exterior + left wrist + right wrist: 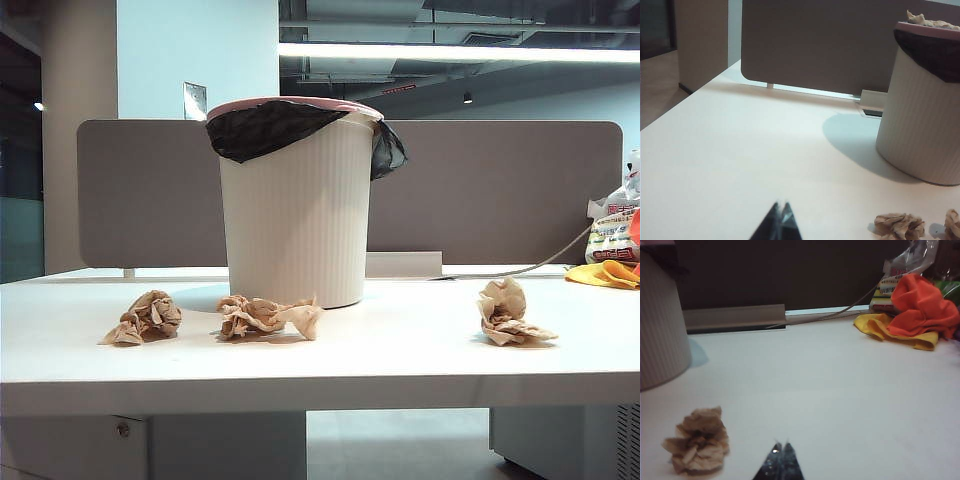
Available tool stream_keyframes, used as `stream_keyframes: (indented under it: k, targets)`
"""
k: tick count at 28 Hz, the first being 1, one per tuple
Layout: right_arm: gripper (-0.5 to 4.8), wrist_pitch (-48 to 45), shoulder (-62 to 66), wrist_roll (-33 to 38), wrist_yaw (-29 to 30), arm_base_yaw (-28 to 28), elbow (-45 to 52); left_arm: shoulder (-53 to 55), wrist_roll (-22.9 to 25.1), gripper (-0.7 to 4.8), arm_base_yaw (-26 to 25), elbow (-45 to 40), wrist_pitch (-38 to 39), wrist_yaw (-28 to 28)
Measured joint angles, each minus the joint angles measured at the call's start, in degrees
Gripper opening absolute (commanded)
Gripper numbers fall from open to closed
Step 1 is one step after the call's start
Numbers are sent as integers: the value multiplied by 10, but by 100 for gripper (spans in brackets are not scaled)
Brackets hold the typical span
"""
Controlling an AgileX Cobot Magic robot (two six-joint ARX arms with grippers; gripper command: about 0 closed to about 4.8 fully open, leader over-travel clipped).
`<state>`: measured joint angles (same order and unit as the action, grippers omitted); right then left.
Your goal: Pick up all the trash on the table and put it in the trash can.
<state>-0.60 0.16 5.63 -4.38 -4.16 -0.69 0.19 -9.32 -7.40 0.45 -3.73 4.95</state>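
Three wads of wrinkly light brown trash lie on the white table [400, 350]: one at the left [148, 317], one in front of the trash can [265, 317], one at the right [507, 312]. The ribbed off-white trash can [296, 210] with pink rim and black liner stands upright behind them. Neither arm shows in the exterior view. My left gripper [781, 204] is shut and empty above bare table, with two wads [899, 225] [953, 225] off to the can's side [922, 115]. My right gripper [781, 444] is shut and empty, one wad [697, 440] well below its tips, off to the left.
A grey-brown partition panel [480, 190] runs behind the table. At the far right lie an orange cloth [922, 310], a yellow cloth [890, 330] and a printed plastic bag [900, 270], with a cable [840, 314] leading to them. A crumpled brown scrap [925, 20] shows above the can's rim.
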Motion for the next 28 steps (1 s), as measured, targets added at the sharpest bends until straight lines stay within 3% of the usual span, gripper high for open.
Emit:
stream_keyframes:
  k: [7,14,16,21,24,28]
  targets:
    - [-1,62,0,-63,-1,0,-27,0,0,-5,0,0,0,0]
    - [-1,70,0,-50,0,0,-40,0,-7,-5,0,23,23,18]
    - [-1,74,2,-33,5,0,-74,0,-7,-5,0,63,40,37]
    - [-2,48,49,-13,83,-1,-174,0,-20,-5,0,152,114,45]
    - [-2,60,131,-13,87,0,-242,7,-22,-5,0,182,164,43]
    - [-3,56,244,-13,88,0,-336,30,-22,-6,0,235,169,39]
